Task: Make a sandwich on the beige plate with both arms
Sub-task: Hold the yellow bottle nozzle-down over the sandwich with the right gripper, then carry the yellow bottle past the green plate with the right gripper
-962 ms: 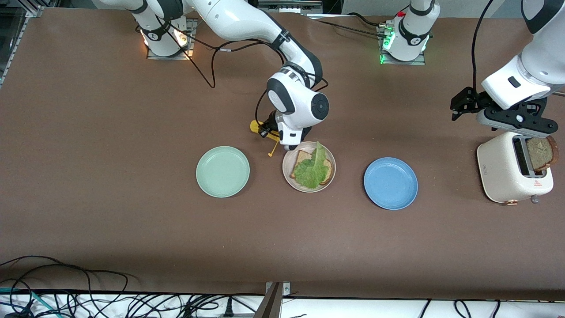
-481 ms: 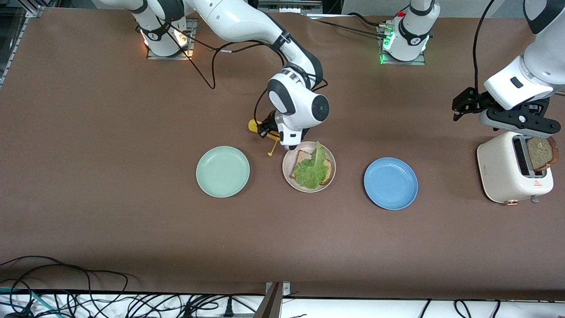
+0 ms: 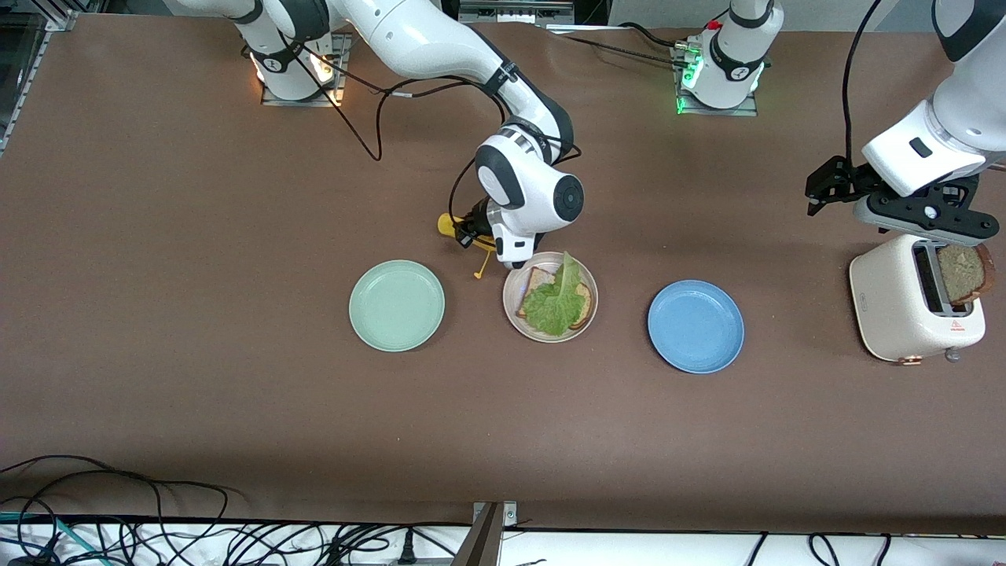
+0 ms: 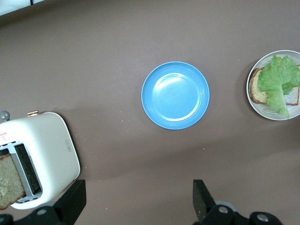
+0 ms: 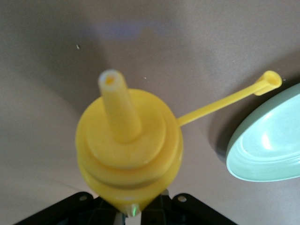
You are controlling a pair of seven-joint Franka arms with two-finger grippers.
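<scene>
The beige plate (image 3: 587, 314) sits mid-table and holds one brown bread slice (image 3: 538, 281) with a green lettuce leaf (image 3: 556, 303) on it. It also shows in the left wrist view (image 4: 255, 104). A second bread slice (image 3: 963, 273) stands in the white toaster (image 3: 892, 303) at the left arm's end. My right gripper (image 3: 478, 233) is shut on the yellow squeeze bottle (image 3: 449, 226), held just beside the beige plate's rim. Its nozzle (image 5: 112, 86) is open and its cap (image 5: 271, 79) dangles on a strap. My left gripper (image 3: 923, 222) is open and empty over the toaster.
A mint-green plate (image 3: 397, 305) lies beside the beige plate toward the right arm's end, close to the bottle's cap (image 3: 478, 273). A blue plate (image 3: 695, 326) lies between the beige plate and the toaster. Cables run along the table edge nearest the front camera.
My right gripper has carried the yellow bottle slightly toward the right arm's end, away from the beige plate. My left gripper stayed in place over the toaster.
</scene>
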